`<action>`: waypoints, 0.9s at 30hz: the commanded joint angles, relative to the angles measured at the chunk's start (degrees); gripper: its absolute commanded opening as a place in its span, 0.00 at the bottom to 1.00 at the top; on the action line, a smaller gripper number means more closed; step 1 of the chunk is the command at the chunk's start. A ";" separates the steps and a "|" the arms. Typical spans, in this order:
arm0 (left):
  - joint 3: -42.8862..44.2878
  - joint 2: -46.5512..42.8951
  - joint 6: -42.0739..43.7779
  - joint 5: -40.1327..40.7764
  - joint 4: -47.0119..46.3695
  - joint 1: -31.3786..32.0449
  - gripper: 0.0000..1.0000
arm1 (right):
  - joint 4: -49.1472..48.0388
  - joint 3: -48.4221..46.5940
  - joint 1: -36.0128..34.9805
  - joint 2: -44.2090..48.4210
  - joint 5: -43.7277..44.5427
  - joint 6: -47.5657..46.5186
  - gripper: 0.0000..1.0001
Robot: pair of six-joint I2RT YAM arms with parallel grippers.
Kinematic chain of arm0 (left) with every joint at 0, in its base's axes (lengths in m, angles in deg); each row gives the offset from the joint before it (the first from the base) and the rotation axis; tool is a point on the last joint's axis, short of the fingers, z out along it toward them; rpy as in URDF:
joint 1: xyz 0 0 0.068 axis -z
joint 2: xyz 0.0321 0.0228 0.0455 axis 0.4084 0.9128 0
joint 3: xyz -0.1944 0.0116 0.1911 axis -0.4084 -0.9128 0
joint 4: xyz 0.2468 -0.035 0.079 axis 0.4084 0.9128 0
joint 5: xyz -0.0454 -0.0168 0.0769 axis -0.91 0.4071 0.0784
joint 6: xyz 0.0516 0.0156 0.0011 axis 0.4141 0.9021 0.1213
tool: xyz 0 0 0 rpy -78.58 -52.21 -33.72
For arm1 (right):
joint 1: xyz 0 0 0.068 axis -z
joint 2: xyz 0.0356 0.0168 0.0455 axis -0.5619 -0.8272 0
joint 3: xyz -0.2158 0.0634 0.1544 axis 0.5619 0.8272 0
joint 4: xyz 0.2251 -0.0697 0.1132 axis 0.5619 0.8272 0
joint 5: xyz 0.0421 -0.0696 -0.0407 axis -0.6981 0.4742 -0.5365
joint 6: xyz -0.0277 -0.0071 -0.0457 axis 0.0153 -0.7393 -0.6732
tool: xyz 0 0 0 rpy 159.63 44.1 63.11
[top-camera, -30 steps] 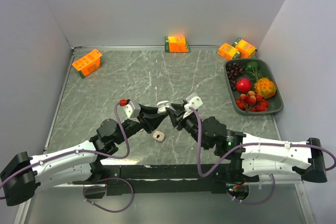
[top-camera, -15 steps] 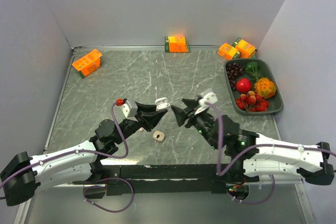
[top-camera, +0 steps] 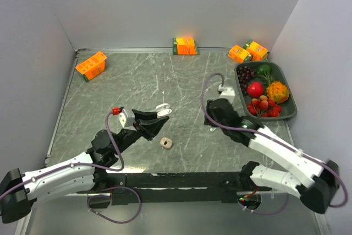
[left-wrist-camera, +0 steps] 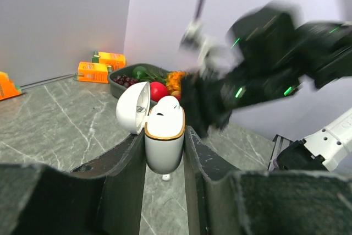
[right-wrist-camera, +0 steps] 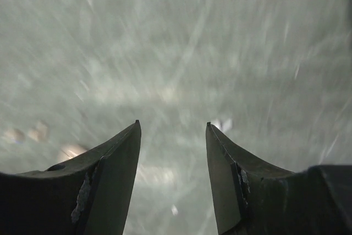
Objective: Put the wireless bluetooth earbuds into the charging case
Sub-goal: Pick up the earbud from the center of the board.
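Note:
A white charging case (left-wrist-camera: 163, 148) with a gold rim stands upright between the fingers of my left gripper (left-wrist-camera: 164, 136), which is shut on it. Its lid (left-wrist-camera: 132, 107) hangs open to the left, and a white earbud (left-wrist-camera: 165, 109) sits in the top. A tiny white piece (left-wrist-camera: 165, 178) lies on the table under the case. From above, the left gripper (top-camera: 155, 117) holds the case (top-camera: 163, 109) left of the table's middle. My right gripper (top-camera: 212, 126) is off to the right, apart from the case. Its jaws (right-wrist-camera: 171, 127) are open over blurred marble, with nothing between them.
A small beige rounded object (top-camera: 166, 143) lies on the table in front of the left gripper. A dark tray (top-camera: 289, 115) of fruit stands at the right edge. Orange cartons sit at the back left (top-camera: 91, 65), back middle (top-camera: 185, 45) and back right (top-camera: 247, 52).
The right gripper has opened and pulled away from the case, swinging right and down. The left gripper has drawn slightly left, still holding the case.

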 commanded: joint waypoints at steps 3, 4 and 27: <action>-0.35 -4.28 -0.63 0.48 3.15 -0.10 0.01 | 6.31 4.94 1.89 -10.79 -11.80 9.22 0.59; -0.44 -4.73 -0.72 0.40 3.42 -0.10 0.01 | 6.57 4.86 1.97 -12.12 -11.80 8.86 0.58; -2.02 -11.15 -1.25 1.45 8.17 0.33 0.01 | -0.55 4.50 8.39 -28.65 -11.10 7.89 0.12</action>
